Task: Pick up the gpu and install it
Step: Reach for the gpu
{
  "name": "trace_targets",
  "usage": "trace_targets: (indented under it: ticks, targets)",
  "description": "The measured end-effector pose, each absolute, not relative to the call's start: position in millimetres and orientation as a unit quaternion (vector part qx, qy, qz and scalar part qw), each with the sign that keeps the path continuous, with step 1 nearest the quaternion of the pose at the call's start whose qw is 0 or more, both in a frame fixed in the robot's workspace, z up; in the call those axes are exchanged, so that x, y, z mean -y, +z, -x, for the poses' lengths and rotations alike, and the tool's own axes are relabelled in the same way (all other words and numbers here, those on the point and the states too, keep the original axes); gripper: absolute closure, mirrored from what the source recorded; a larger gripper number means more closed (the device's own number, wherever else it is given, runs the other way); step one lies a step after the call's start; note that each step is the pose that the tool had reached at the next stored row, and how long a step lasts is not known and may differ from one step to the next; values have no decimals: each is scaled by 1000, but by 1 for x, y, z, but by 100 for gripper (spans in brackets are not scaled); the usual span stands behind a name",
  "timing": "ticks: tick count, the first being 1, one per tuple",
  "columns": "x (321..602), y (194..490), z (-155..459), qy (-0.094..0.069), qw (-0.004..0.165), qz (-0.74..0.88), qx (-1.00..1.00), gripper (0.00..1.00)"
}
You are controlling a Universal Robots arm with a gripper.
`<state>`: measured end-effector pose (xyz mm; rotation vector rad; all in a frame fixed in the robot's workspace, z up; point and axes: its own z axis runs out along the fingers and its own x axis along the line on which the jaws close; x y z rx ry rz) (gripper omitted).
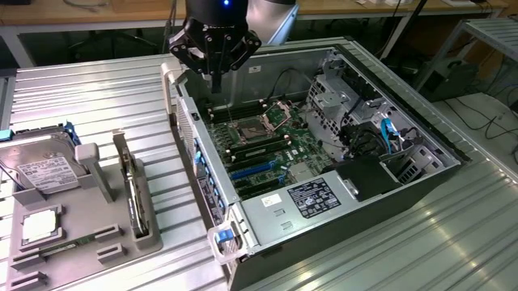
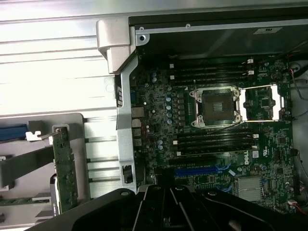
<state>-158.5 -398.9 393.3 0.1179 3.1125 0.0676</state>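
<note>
The gpu (image 1: pixel 133 182) is a thin green card that stands on edge in a slot of the grey holder (image 1: pixel 89 236), at the exterior view's left. The wrist view shows the gpu's green board (image 2: pixel 63 163) beside the case wall. My gripper (image 1: pixel 215 82) hangs over the far left corner of the open computer case (image 1: pixel 404 188), well away from the gpu. Its fingers are shut, point down and hold nothing. The gripper's black body (image 2: pixel 166 192) shows in the wrist view above the motherboard (image 2: pixel 211 139), near the blue slots (image 2: pixel 202 170).
A silver hard drive (image 1: pixel 45 173) and a small square chip (image 1: pixel 39 225) sit on the grey holder. Inside the case are an open processor socket (image 1: pixel 247 130), blue slots (image 1: pixel 255 173), a power supply (image 1: pixel 312 197) and drive cages with cables (image 1: pixel 380 136). Ribbed metal table (image 1: pixel 97 97) surrounds everything.
</note>
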Motion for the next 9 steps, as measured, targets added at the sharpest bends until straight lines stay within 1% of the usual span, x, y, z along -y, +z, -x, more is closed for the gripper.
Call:
trace_targets:
  ticks: [9]
  targets:
    - [399,393,171,22,13,-38,-999,89]
